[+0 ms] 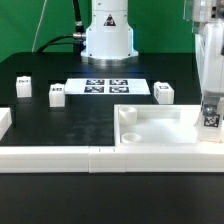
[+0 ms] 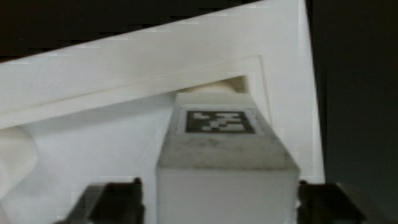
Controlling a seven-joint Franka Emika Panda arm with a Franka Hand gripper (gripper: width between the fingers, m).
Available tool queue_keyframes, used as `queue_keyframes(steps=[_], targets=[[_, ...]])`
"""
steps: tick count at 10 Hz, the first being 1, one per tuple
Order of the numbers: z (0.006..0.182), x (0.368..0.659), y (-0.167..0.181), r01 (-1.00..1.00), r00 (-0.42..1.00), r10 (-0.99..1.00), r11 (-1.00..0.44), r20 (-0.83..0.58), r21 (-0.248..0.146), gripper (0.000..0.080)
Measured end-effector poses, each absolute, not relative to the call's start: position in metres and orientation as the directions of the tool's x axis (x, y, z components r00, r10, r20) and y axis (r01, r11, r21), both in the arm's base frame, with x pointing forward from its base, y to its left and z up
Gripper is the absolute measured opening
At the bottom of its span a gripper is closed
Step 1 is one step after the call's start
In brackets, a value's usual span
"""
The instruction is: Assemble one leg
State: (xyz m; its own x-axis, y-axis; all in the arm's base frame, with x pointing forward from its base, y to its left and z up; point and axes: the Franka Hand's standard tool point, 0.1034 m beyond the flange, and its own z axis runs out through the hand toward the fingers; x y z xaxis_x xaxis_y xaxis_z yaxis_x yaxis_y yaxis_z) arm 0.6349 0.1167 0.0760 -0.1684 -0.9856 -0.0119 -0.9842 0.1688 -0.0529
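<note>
Jaws open to release the leg [image 2: 222,150], which stands upright in the tray [image 1: 150,130] near the desk's front edge at the exterior view's right, apparently seated in a corner hole.

Legs: four counted. Three stand loose on the table in the exterior view: leg one [image 1: 22,86], leg two [image 1: 56,94], leg three [image 1: 164,92]. Fourth leg [image 1: 211,112] at the tray [image 1: 160,128], between the opening jaws. Trays: one. Marker board [image 1: 106,86]: one, four tags. Arms: one.
</note>
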Motion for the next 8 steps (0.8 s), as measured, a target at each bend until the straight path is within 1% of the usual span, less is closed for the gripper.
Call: queue_keyframes(steps=[1, 2, 3, 5, 6, 8], targets=[[0.0763, 0.6363, 0.119, -0.986, -0.151, -0.989, 0.151, -0.013, -0.067, 0.0558], [0.0755, 0.635, 0.1219, -0.997, -0.05, -0.999, 0.05, -0.002, -0.065, 0.0621], [0.0746, 0.6342, 0.123, -0.996, 0.071, -0.997, -0.072, 0.006, -0.061, 0.0641], [0.0737, 0.6353, 0.1265, -0.962, 0.264, -0.964, -0.264, 0.02, -0.071, 0.0648], [0.0743, 0.6359, 0.1269, -0.919, 0.387, -0.921, -0.389, 0.032, -0.068, 0.0648], [0.0749, 0.637, 0.1266, -0.832, 0.55, -0.834, -0.552, 0.048, -0.063, 0.0649]])
